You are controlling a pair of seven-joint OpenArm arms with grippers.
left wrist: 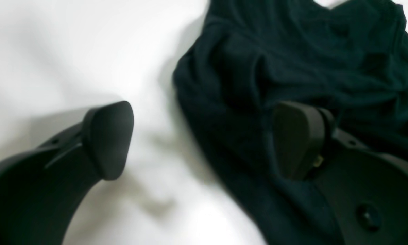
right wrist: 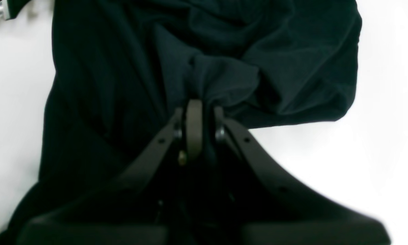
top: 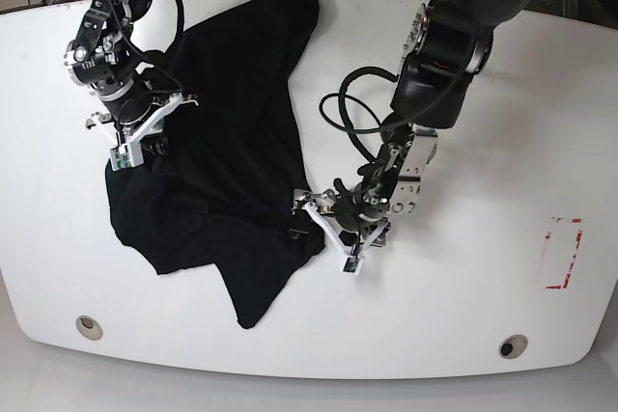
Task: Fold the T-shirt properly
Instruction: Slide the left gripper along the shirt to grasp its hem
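The black T-shirt (top: pixel 232 123) lies crumpled on the white table (top: pixel 463 296), stretching from the back centre down to the front left. My right gripper (top: pixel 135 150) is at the shirt's left side, shut on a bunched fold of the T-shirt (right wrist: pixel 224 78); in the right wrist view the gripper (right wrist: pixel 199 109) pinches the cloth tightly. My left gripper (top: pixel 325 231) stands open at the shirt's right lower edge. In the left wrist view the gripper (left wrist: pixel 202 139) straddles the hem of the T-shirt (left wrist: pixel 292 51), one finger (left wrist: pixel 108 139) over bare table and the other over cloth.
A red-outlined rectangle (top: pixel 562 254) is marked near the table's right edge. Two round holes (top: pixel 89 327) (top: pixel 513 345) sit near the front edge. Black cables (top: pixel 348 118) loop beside the left arm, and more cables lie beyond the back edge.
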